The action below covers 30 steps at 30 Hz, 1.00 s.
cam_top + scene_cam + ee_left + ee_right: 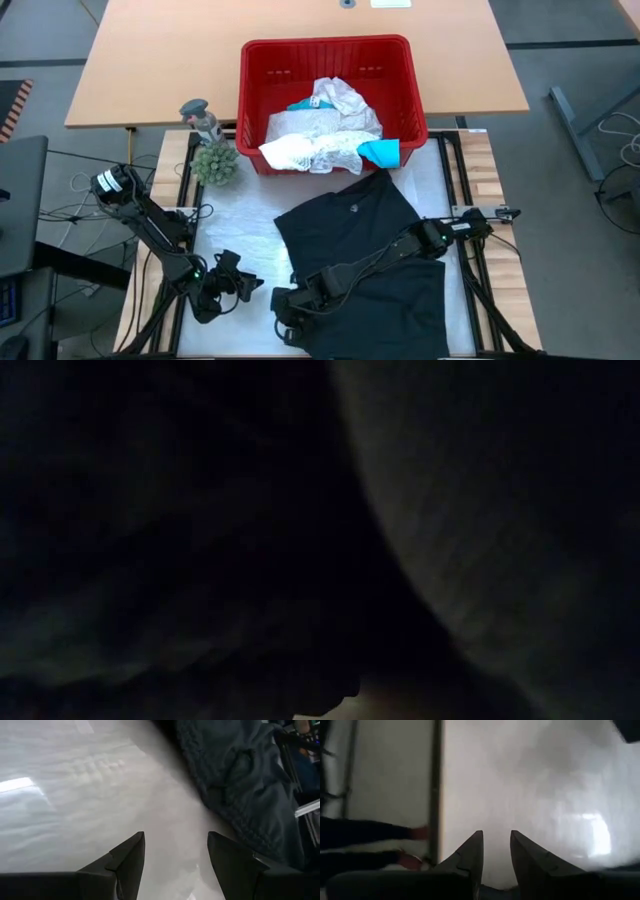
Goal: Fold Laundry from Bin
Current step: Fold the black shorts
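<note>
The right end effector (285, 305) sits low at the near edge of the surface (225, 225), at the near-left corner of the black garment (365, 250) spread flat there; its fingers (470, 855) stand slightly apart over bare white surface, gripping nothing. The left end effector (232, 283) hovers near the near-left corner, fingers (130, 857) open and empty, with the black garment's edge just beside it. The red bin (330, 100) stands at the far edge, holding white lacy cloths (320, 135) and a teal one (380, 152).
</note>
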{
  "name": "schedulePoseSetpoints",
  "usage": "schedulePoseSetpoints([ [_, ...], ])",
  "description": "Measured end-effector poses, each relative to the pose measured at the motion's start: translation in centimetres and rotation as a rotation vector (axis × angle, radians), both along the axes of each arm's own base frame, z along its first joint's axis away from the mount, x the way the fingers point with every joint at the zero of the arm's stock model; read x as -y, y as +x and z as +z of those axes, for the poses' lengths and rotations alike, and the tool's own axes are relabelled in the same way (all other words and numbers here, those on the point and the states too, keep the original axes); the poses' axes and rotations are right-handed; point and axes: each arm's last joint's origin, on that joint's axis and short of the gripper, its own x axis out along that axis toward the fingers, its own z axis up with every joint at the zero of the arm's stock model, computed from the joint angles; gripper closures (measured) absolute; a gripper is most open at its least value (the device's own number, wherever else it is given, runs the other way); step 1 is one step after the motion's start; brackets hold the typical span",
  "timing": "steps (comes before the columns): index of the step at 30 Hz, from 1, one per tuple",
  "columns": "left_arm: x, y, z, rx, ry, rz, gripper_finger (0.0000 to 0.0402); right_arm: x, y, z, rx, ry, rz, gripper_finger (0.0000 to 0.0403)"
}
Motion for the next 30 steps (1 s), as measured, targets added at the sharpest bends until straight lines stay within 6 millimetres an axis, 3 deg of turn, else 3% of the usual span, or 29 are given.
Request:
schedulePoseSetpoints([
  [6, -0.2, 0.4, 0.1, 0.008, -0.017, 0.016, 0.0198, -1.1, -0.5, -1.4, -0.047, -0.022, 0.097, 0.0282],
  [10, -0.1, 0.5, 0.1, 0.016, -0.03, 0.017, 0.0198, -2.0, -1.2, -4.8, -0.196, -0.04, 0.163, 0.0282],
  [13, 0.0, 0.5, 0.2, 0.028, -0.047, 0.021, 0.0198, -1.6, -2.8, -5.5, -0.378, -0.084, 0.114, 0.0282],
  [18, 0.0, 1.0, 0.6, 0.091, -0.064, 0.062, 0.0198, -0.8, -5.5, -3.6, -0.553, -0.206, 0.071, 0.0282],
  [24, -0.3, 2.8, 1.6, 0.232, -0.071, 0.114, 0.0198, -0.3, -8.1, 1.0, -0.55, -0.32, -0.014, 0.0282],
  [30, -1.5, 4.7, 2.6, 0.304, -0.001, 0.13, 0.0198, 0.2, -8.8, 3.5, -0.468, -0.356, -0.081, 0.0282],
])
